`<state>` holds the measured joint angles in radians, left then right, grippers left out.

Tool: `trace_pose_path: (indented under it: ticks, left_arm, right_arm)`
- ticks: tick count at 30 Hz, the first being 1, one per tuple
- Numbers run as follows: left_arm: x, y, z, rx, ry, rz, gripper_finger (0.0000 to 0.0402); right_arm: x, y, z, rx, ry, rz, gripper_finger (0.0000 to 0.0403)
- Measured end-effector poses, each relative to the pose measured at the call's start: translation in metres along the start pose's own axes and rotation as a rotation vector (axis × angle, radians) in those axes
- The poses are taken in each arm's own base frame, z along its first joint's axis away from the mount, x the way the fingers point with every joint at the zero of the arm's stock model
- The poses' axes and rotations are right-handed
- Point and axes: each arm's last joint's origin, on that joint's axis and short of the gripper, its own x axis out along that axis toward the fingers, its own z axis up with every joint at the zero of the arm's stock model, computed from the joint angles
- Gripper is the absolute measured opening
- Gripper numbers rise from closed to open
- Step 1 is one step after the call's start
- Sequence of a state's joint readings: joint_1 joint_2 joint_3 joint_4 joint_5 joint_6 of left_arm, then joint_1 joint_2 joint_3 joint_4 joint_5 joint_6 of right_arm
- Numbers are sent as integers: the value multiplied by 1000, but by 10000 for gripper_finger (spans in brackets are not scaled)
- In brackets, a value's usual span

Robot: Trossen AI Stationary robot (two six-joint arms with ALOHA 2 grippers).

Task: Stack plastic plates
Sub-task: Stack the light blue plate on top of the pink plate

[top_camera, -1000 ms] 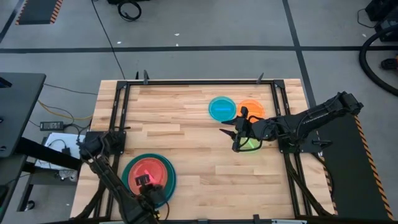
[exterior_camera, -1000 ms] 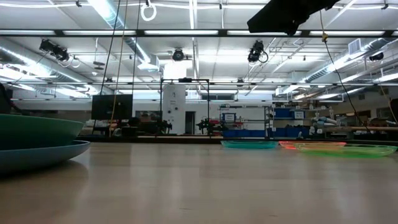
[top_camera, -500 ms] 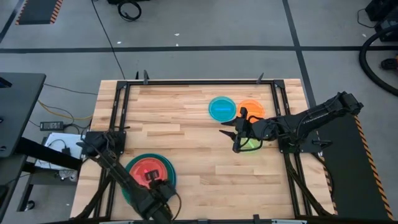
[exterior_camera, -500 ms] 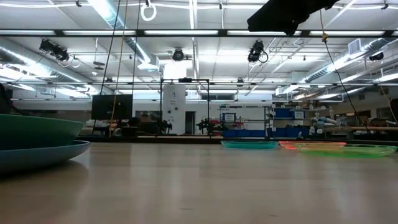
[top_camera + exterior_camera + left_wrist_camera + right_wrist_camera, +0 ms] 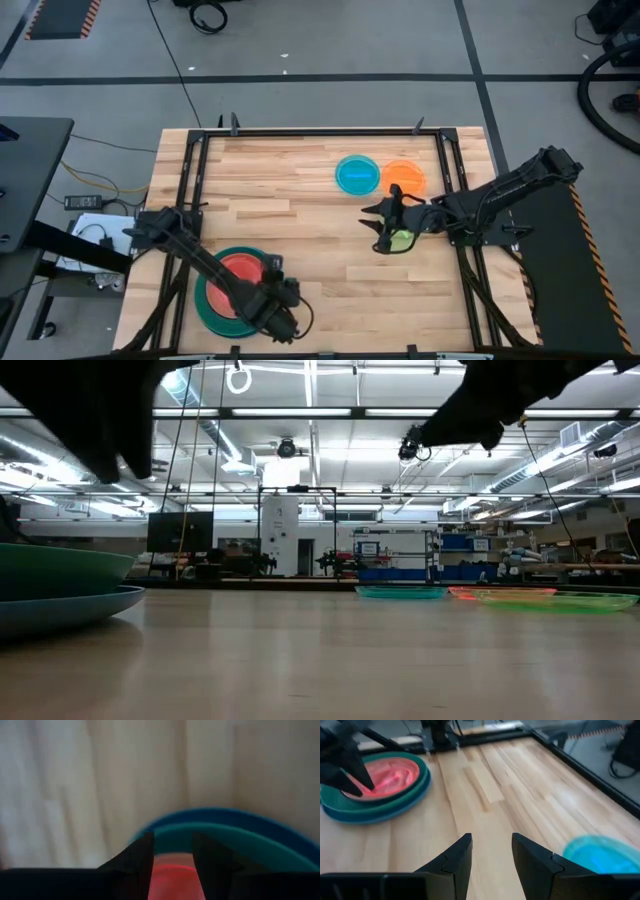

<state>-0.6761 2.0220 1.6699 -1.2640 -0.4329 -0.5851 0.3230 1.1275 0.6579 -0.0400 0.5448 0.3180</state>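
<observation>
The left gripper (image 5: 283, 312), fingers spread and empty, was over the stacked pink plate (image 5: 238, 274) at lower left; the right gripper (image 5: 378, 228), also spread, hung over the green plate (image 5: 402, 240).

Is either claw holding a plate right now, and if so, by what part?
Nothing is held. The left claw is open over the stack with the pink plate; the right claw is open above bare wood near the green plate.

Stack of plates (image 5: 232, 290) sits at table (image 5: 300, 190) front-left corner, small plate (image 5: 236, 272) nested on top. Left gripper (image 5: 283, 308) over right part of stack. Far right: two plates (image 5: 357, 175) (image 5: 405, 178) side by side, touching. Third plate (image 5: 401, 240) in front of them, right gripper (image 5: 378, 226) above its left edge.
</observation>
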Motion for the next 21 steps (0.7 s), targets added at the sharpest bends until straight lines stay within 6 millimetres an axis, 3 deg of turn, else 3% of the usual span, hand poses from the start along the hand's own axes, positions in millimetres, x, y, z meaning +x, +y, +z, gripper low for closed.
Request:
trace_pose_path:
  ticks: [13,21]
  left_arm:
    - [21,18,38,297,-225,35,139]
    - [39,30,46,337,-248,49,139]
  right_arm:
    - [-15,0,-32,57,176,-198,150]
    - [-12,-14,-27,29,235,-261,145]
